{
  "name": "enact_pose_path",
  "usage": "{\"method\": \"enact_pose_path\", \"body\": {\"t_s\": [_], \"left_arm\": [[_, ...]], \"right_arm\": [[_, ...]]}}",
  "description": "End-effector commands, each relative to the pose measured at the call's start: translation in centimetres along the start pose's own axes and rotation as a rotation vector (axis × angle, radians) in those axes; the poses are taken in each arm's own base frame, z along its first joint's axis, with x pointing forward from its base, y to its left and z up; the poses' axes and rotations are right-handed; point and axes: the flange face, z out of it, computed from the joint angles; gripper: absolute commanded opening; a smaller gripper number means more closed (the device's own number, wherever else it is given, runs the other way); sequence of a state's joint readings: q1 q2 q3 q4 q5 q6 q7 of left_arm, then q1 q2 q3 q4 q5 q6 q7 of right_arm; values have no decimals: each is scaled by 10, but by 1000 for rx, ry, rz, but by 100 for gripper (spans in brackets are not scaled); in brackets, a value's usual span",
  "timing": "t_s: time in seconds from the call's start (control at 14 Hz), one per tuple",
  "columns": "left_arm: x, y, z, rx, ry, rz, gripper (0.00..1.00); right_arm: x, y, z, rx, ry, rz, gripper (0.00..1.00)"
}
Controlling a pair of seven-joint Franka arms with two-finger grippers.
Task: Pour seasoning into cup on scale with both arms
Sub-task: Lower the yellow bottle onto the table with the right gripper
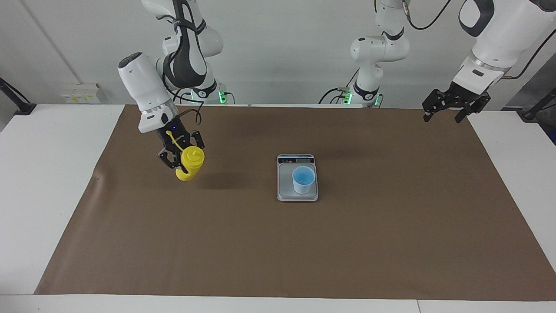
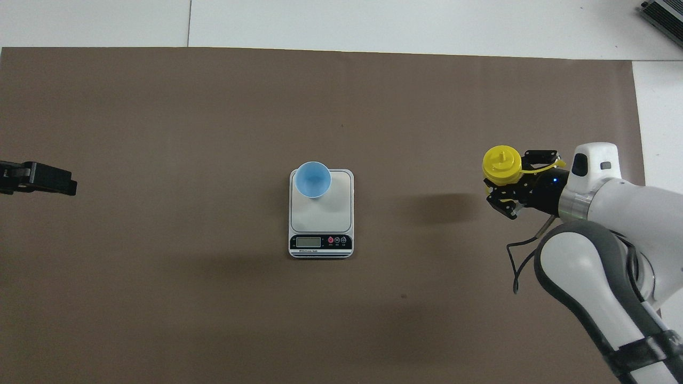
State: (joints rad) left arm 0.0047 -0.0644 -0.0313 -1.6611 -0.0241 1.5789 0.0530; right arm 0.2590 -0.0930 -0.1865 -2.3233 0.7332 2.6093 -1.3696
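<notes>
The right gripper (image 1: pixel 181 157) is in the left part of the facing view, pinching the yellow bottle (image 1: pixel 190 162); the bottle hangs tilted over the brown mat (image 1: pixel 278 252), its nozzle end turned toward the camera, well apart from the scale (image 1: pixel 297 191); the scale lies in the middle of the frame on the mat, and the blue cup (image 1: pixel 303 179) stands upright on its grey plate; the left gripper (image 1: pixel 455 107) waits at the upper right of the frame over the desk (image 1: pixel 521 182) edge, its fingers spread and holding nothing.

Right pincer (image 1: pixel 181 157) clamped, wrist tilted, over the mat; left pincer (image 1: pixel 449 112) spread wide, waiting aloft.
</notes>
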Motion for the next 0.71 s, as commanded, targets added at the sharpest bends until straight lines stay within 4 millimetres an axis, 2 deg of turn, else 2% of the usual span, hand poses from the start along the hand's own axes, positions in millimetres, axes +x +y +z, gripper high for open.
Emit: {"method": "enact_pose_path", "body": {"t_s": [0.0, 0.07, 0.29, 0.5, 0.64], "left_arm": [[-6, -2, -3, -2, -5, 9, 100], [-6, -3, -3, -2, -3, 8, 100], [-6, -2, -3, -2, -3, 9, 100], [-6, -2, -3, -2, -5, 9, 100], [-6, -3, -3, -2, -3, 8, 100]], "right_arm": [[-47, 12, -3, -19, 142, -5, 0], [-69, 14, -1, -20, 192, 14, 0], [-114, 13, 5, 36, 255, 28, 0], [-144, 26, -3, 77, 300, 72, 0], [-160, 21, -1, 96, 304, 99, 0]]}}
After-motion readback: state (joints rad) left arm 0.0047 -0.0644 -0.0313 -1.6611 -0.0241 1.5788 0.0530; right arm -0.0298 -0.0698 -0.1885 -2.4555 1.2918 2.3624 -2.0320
